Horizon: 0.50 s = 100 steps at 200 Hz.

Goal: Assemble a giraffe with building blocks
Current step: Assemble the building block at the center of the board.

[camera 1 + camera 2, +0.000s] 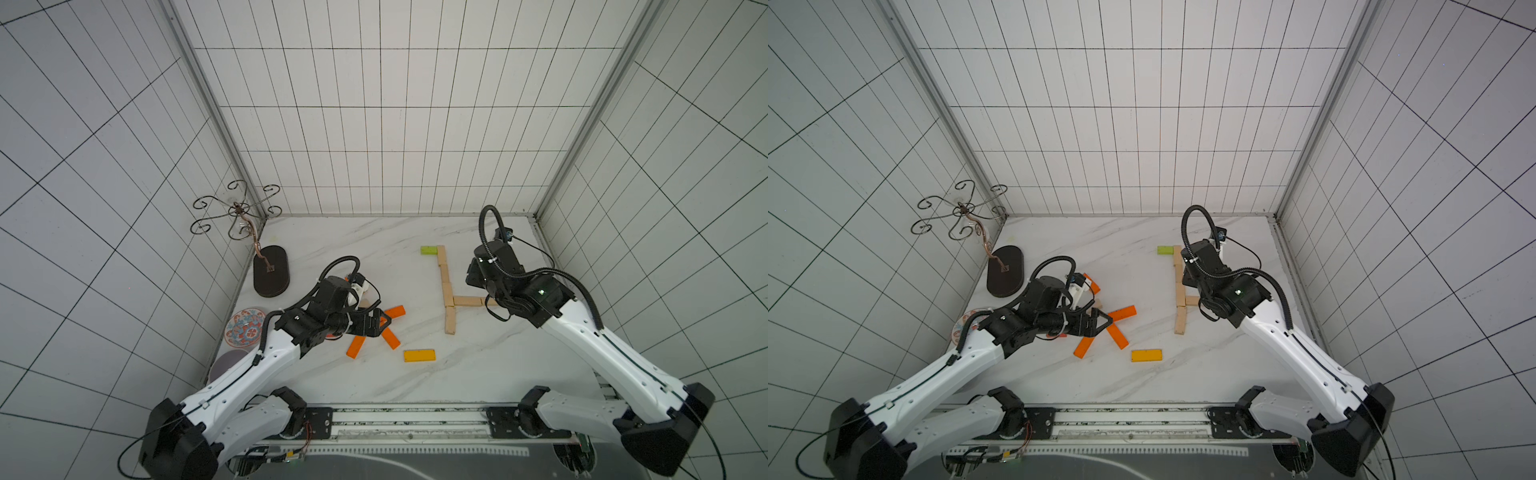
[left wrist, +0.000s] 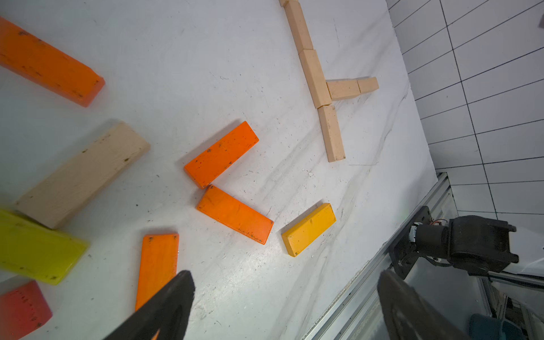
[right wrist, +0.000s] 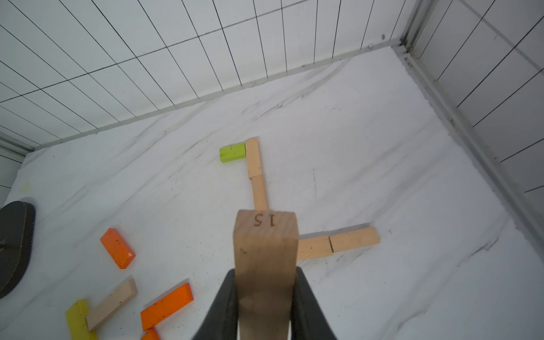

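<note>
Left arm (image 1: pixel 249 365) and right arm (image 1: pixel 615 357) stretch forward; left claw (image 2: pixel 284 282) spread wide, right claw (image 3: pixel 265 273) pinched on a pale wooden block (image 3: pixel 265 244)

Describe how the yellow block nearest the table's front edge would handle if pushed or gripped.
The yellow block looks like solid painted wood: likely stiff and light. Lying flat on its broad face, it should slide rather than roll or tip on the smooth table.

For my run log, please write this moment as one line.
left tool: open, over orange blocks | right tool: shut on pale block marked 15 | figure: lime block touching pale row
</note>
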Motion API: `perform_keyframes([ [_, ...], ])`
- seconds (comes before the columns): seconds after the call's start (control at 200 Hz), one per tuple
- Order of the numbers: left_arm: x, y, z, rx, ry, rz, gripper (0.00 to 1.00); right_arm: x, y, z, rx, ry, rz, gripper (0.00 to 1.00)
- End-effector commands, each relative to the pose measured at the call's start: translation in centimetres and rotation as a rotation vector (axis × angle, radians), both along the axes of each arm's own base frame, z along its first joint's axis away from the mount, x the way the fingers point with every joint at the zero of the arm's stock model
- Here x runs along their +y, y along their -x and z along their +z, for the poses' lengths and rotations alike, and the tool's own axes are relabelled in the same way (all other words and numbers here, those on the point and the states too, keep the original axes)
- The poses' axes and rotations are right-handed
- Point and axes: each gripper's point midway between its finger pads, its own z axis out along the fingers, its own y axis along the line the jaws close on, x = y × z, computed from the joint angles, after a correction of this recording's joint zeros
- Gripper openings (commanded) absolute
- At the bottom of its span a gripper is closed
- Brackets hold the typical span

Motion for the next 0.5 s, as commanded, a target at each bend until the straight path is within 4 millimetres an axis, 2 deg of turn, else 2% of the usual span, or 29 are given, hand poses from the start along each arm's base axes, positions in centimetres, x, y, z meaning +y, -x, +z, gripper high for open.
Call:
perform_keyframes([
  [0.0,-2.4,-1.3,2.2,-0.076,0.044,-0.024,0.97,-1.4,0.0,-0.6,0.008,0.224,0.139,0.0],
  [0.07,-3.7,-1.1,2.0,-0.069,0.041,-0.059,0.97,-1.5,0.4,0.1,0.022,0.26,0.198,0.0],
  [0.18,-5.5,-0.7,1.2,-0.035,0.028,-0.117,0.97,-3.1,0.8,0.1,0.077,0.328,0.202,0.0],
  [0.275,-6.3,-0.9,0.7,-0.03,0.021,-0.141,0.97,-4.3,0.8,-0.4,0.126,0.384,0.204,0.0],
  [0.365,-6.8,-1.3,0.9,-0.041,0.027,-0.152,0.97,-4.4,0.9,-1.4,0.157,0.452,0.276,0.0],
  [0.495,-7.1,-1.6,1.1,-0.052,0.027,-0.164,0.97,-5.5,0.6,-2.7,0.196,0.524,0.286,0.0],
])
